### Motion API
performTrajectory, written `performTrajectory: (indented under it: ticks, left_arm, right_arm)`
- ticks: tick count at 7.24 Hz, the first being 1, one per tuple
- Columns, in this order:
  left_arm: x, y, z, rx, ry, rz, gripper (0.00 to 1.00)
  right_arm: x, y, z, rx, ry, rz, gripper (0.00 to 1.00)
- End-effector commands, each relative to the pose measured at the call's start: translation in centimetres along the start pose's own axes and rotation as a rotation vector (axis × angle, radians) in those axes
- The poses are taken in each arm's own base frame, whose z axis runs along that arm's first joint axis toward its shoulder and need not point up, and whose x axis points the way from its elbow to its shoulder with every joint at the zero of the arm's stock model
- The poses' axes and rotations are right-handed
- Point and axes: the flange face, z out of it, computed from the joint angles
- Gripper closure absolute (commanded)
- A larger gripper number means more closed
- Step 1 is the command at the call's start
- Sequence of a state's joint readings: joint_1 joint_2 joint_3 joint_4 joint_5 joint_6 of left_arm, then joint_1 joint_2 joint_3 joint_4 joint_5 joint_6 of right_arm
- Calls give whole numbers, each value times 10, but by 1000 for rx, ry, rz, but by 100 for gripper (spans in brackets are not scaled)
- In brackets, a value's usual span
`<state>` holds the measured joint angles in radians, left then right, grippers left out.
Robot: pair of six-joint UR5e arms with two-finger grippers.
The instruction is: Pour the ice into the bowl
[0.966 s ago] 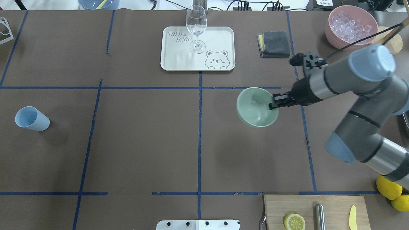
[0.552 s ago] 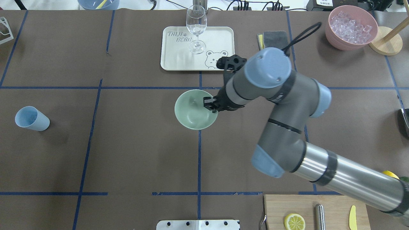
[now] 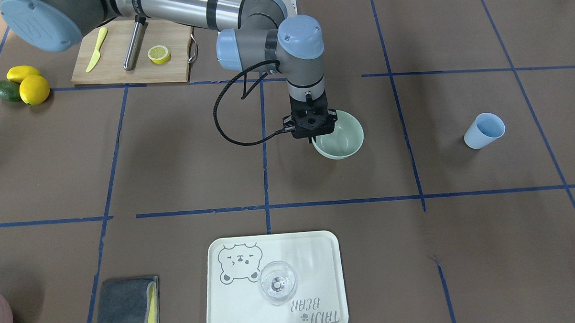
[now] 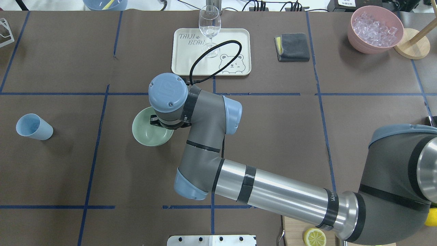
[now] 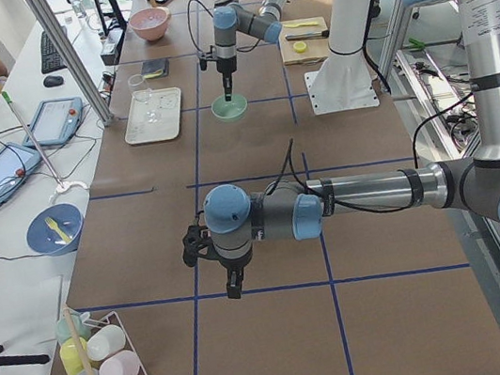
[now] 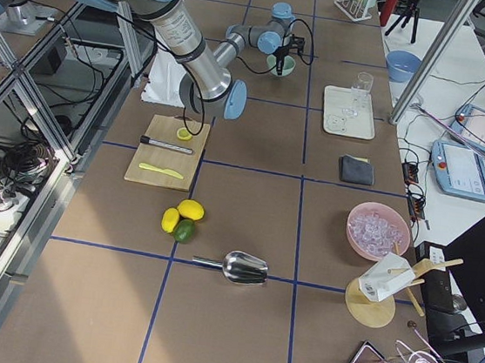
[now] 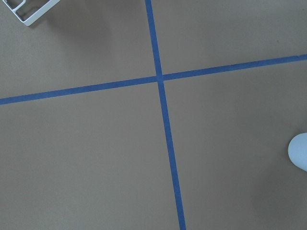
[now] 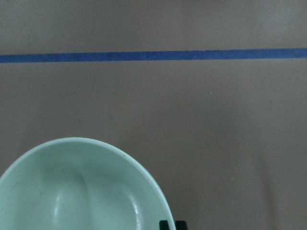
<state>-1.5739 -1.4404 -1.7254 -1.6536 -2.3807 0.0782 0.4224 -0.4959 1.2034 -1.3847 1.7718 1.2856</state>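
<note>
While my right jaws (image 3: 312, 139) are closed on the rim of the bowl (image 4: 146, 135), which is empty and low over the left half of the desk (image 4: 273, 136), I should keep it level and set it flat before letting go; a one-sided pinch could tip it. The ice (image 4: 375, 26) lies well apart in the pink tub (image 4: 353, 37) at the far right corner. Whether my left jaws (image 5: 232, 284) are open I cannot tell. A second ago the bowl was right of the centre tape line; it has crossed towards the light blue cup (image 4: 34, 127).
</note>
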Motion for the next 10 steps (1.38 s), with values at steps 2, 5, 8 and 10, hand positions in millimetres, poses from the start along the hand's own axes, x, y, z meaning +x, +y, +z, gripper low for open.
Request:
performTrajectory:
  ticks: [2,5,8,10]
  left_arm:
    - [0,0,0,-1,0,-2,0]
    - [2,-3,-2,4,0,3,0]
    - [14,-10,-14,55,-4,47,0]
    - [25,-24,-25,158,-19,160,0]
  right_arm:
    - [-10,5,10,0,-8,1,19]
    - [14,-50,-25,-11,-41,33,0]
    - [145,-143,-90,-52,-115,-38,0]
    - [299,-202,-137,-66,-104,-120,0]
